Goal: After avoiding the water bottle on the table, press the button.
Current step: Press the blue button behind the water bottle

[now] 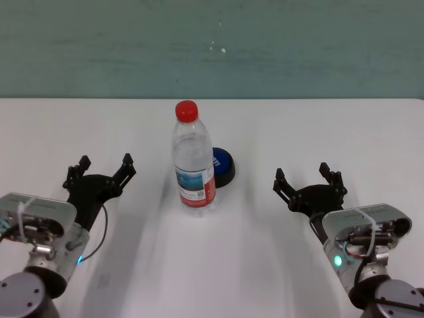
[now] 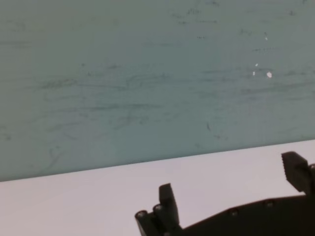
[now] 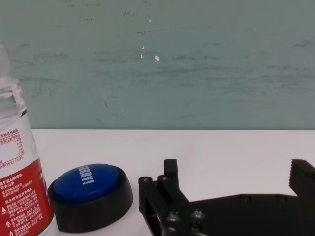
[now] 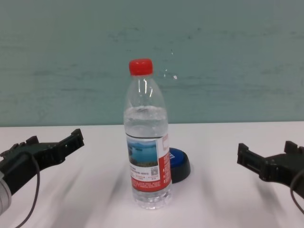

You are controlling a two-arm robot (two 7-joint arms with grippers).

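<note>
The water bottle (image 1: 193, 165) stands upright on the white table (image 1: 318, 126), clear with a red cap; it also shows in the chest view (image 4: 145, 137) and at the edge of the right wrist view (image 3: 22, 187). The blue button (image 1: 222, 166) on its black base sits just behind and right of the bottle, partly hidden by it; it shows too in the chest view (image 4: 179, 164) and the right wrist view (image 3: 89, 195). My left gripper (image 1: 104, 165) is open and empty, left of the bottle. My right gripper (image 1: 310, 179) is open and empty, right of the button.
A teal wall (image 1: 212, 46) rises behind the table's far edge. Bare tabletop lies between each gripper and the bottle, and behind the button.
</note>
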